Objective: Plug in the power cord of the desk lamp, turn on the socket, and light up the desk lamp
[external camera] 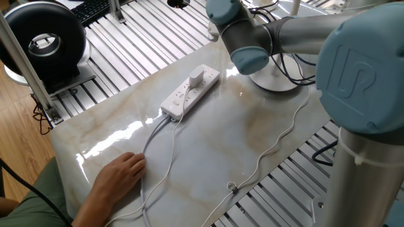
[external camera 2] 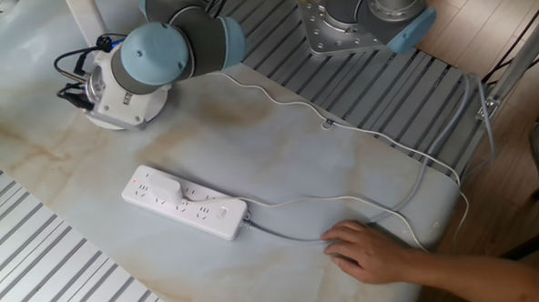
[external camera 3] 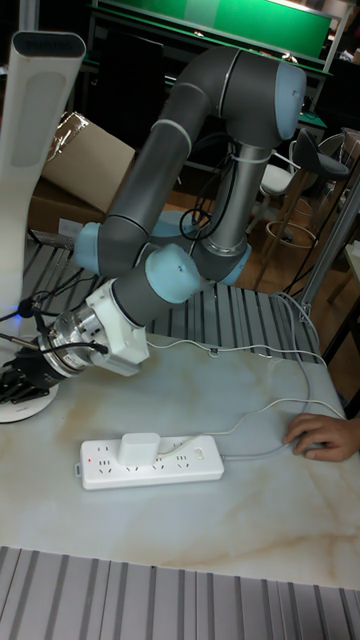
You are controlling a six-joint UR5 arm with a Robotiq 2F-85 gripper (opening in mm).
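So at this point the plug block (external camera 3: 140, 447) was already seated in the socket (external camera 3: 152, 463), which lay mid-table with its thick grey cable (external camera 2: 287, 234) running toward a person's hand (external camera 2: 370, 252) resting flat near the table edge. The thin power cord (external camera: 278, 142) wandered across the marble in loose waves back to the desk lamp (external camera 3: 28, 150), which stood at the far corner on its round disc base (external camera: 276, 81). The gripper (external camera 3: 22, 372) was down low right over that base in the tall view, dark fingers pointing at it, but honestly I couldn't tell whether they were spread or pinched together, too dark and cluttered with its own wiring. My guess is it was going for the lamp's touch switch. A small red dot showed at the socket's left end in the tall view, though I couldn't tell whether that meant its switch was on. What could go sideways: pressing off-centre on the disc could tip or slide the lamp since the pole is tall and slim. The wrist cables could also snag the pole, and if the strip wasn't switched on, the press would do nothing.
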